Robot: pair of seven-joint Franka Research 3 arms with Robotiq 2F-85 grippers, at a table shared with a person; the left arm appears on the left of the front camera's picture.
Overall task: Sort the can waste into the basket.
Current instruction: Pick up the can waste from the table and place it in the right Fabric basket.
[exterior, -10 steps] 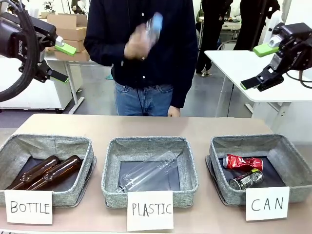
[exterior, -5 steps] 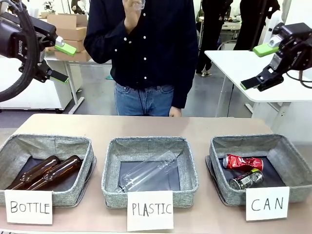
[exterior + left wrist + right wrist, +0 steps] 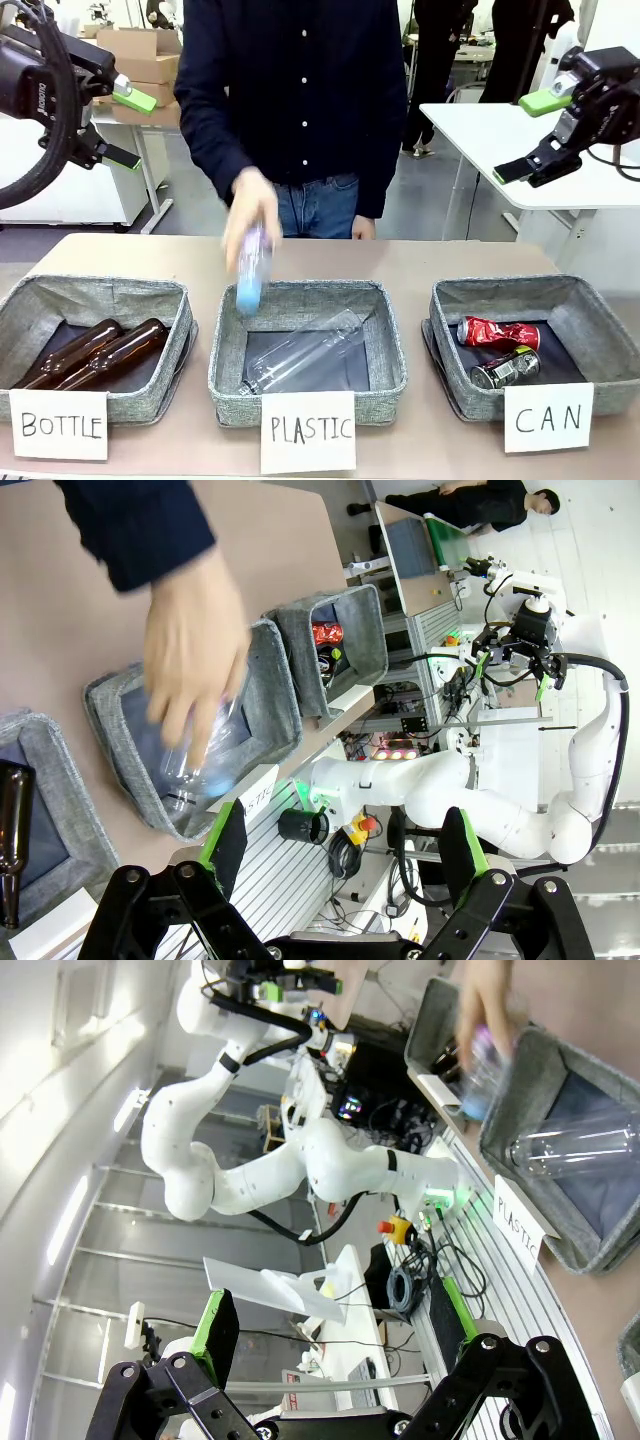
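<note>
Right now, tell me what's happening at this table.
A person's hand is lowering a clear plastic bottle with a blue cap toward the middle basket, labelled PLASTIC, where another clear bottle lies. The CAN basket holds a red can and a black can. Two brown glass bottles lie in the BOTTLE basket. The left gripper and right gripper hang open, raised at the sides, holding nothing.

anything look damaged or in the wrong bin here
Nothing is misplaced. The red can in the CAN basket is crushed and lies beside the black can.
</note>
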